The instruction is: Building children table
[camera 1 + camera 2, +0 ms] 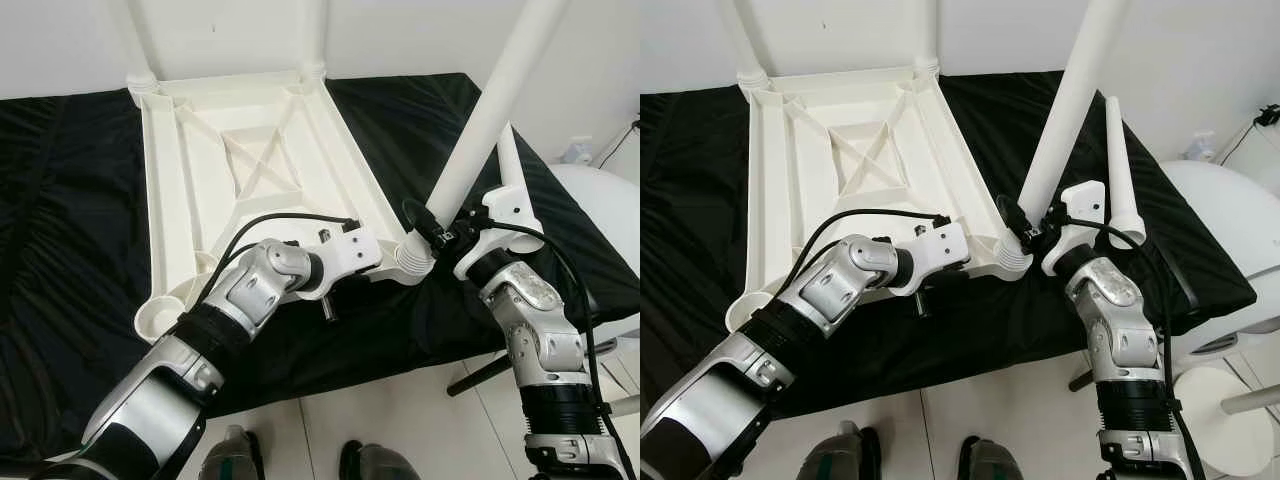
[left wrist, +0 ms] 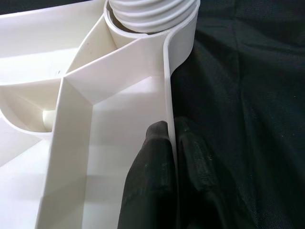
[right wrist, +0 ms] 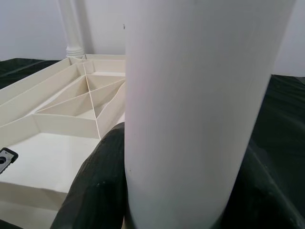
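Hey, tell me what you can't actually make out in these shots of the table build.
- Tops of the two far legs: cut off by the upper edge, eye views.
- Top of the white leg held by the right end effector: cut off likewise.
- How deep that leg sits in its socket: threads hidden inside.
- Near-left corner socket: partly behind the left arm.
- Left end effector: pinches the tabletop rim.

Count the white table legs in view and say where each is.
4: two stand in the tabletop's far corners, one in the right gripper at the near-right socket, one lying loose on the black cloth.

Tabletop (image 1: 240, 170) on cloth (image 1: 70, 250) — loose leg (image 1: 1120, 170) right
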Robot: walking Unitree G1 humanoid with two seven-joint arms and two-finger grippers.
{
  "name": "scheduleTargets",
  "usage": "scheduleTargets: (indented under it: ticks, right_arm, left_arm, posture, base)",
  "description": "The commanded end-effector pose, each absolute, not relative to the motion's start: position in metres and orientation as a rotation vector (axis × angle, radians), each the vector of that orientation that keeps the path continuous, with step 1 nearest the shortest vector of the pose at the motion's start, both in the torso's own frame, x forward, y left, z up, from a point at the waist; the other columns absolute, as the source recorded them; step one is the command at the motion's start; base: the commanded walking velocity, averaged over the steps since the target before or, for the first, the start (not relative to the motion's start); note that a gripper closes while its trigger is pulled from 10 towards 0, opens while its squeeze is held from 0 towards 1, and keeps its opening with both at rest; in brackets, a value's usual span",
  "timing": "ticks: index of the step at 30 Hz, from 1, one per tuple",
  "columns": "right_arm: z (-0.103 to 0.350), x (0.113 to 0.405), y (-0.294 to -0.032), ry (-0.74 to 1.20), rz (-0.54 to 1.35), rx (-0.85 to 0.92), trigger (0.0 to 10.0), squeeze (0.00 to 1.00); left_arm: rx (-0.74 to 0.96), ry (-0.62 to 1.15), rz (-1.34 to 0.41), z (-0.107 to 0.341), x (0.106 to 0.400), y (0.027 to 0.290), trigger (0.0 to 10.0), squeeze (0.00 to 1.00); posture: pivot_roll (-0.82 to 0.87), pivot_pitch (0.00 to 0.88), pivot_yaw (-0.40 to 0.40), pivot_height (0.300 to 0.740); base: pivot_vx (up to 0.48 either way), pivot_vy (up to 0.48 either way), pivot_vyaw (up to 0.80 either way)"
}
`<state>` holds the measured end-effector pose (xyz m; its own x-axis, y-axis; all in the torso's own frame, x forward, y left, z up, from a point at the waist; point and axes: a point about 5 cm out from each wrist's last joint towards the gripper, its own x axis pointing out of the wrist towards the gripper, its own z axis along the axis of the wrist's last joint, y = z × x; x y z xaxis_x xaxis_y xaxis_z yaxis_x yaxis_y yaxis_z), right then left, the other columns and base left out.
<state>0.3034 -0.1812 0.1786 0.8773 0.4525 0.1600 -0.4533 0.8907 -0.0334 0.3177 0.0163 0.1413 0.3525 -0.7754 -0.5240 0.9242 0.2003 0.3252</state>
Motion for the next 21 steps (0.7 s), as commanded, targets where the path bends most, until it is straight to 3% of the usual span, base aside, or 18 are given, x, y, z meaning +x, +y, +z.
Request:
scheduleTargets:
  ticks: [1, 21]
  right_arm:
    - [0.160, 0.303, -0.187, -0.083, 0.440, 0.018, 10.0, 0.00]
    - [0.146, 0.303, -0.186, -0.059, 0.444, -0.034, 10.0, 0.00]
  left_arm:
    - [0.688, 0.299, -1.135, 0.134, 0.322, 0.026, 10.0, 0.00]
    - [0.688, 0.285, -1.138, 0.138, 0.322, 0.027, 10.0, 0.00]
  posture:
    - [-0.04, 0.110, -0.028, 0.740]
    - [-0.03, 0.109, -0.021, 0.740]
  base:
    - [0.000, 0.000, 0.00]
    - [0.000, 0.000, 0.00]
